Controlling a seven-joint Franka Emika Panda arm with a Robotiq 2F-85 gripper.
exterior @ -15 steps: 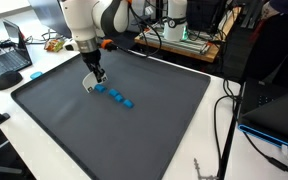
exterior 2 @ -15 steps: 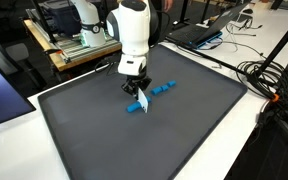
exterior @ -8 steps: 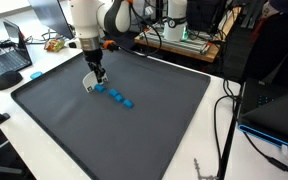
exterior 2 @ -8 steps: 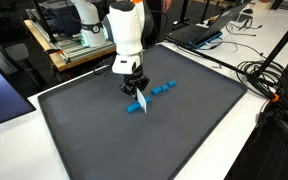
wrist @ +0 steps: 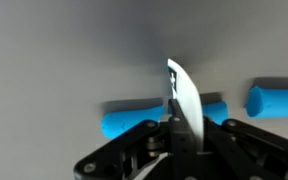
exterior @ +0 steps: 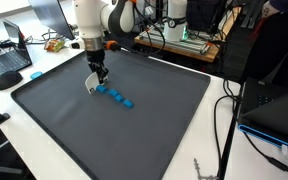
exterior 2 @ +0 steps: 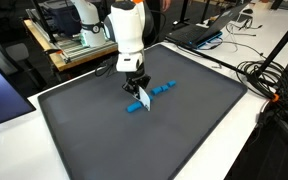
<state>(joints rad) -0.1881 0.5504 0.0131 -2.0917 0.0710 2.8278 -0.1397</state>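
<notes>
White blade (wrist: 184, 100) | thin, light, probably stiff and slick, I judge; best pinched flat at one end | my claw (exterior 2: 136, 90) is clamped tight on it | is down across a blue roll (exterior: 117, 96) on grey mat (exterior: 169, 125)

no readable text, label, brand, number or sign on anything in any view

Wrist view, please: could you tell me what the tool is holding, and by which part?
A thin white piece, pinched at one end by the shut tool.
</notes>
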